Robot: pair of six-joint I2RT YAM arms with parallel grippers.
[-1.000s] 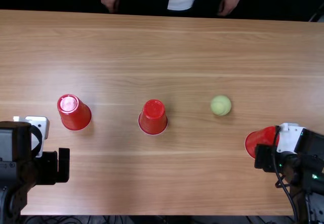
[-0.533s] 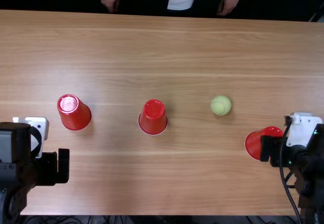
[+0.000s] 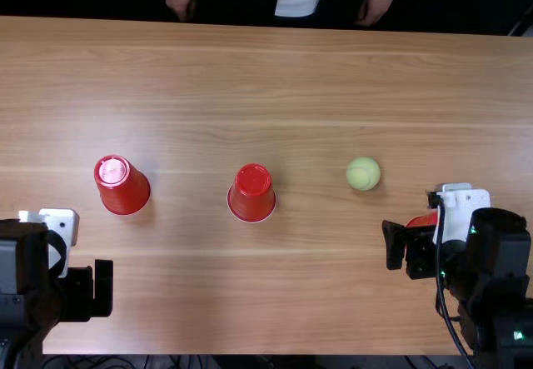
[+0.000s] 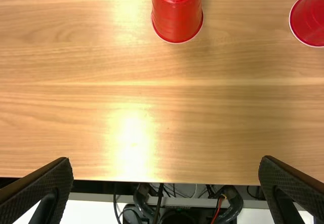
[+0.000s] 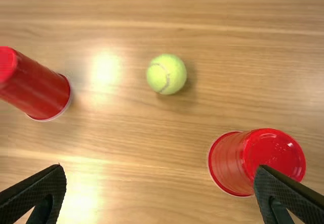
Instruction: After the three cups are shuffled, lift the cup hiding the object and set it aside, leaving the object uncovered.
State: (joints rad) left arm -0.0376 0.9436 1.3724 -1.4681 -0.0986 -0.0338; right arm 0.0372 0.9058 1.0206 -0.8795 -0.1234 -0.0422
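Three red cups stand upside down on the table. The left cup (image 3: 122, 186) (image 4: 177, 11) and the middle cup (image 3: 251, 192) (image 5: 33, 90) (image 4: 309, 19) are in a row. A yellow-green tennis ball (image 3: 363, 173) (image 5: 166, 74) lies uncovered to the right of the middle cup. The third cup (image 3: 422, 219) (image 5: 255, 161) stands nearer the front right, mostly hidden under my right wrist in the top view. My right gripper (image 3: 416, 248) (image 5: 158, 169) is open above the table beside that cup, holding nothing. My left gripper (image 3: 75, 290) (image 4: 164, 161) is open at the table's near edge, in front of the left cup.
A person stands behind the far edge of the table (image 3: 266, 77), hands off it. Bare wood lies between the cups and the far edge. Cables hang below the near edge (image 4: 167, 209).
My right arm swung left and now covers most of the third cup in the top view. The cups and the ball have stayed put; my left arm has drawn back slightly.
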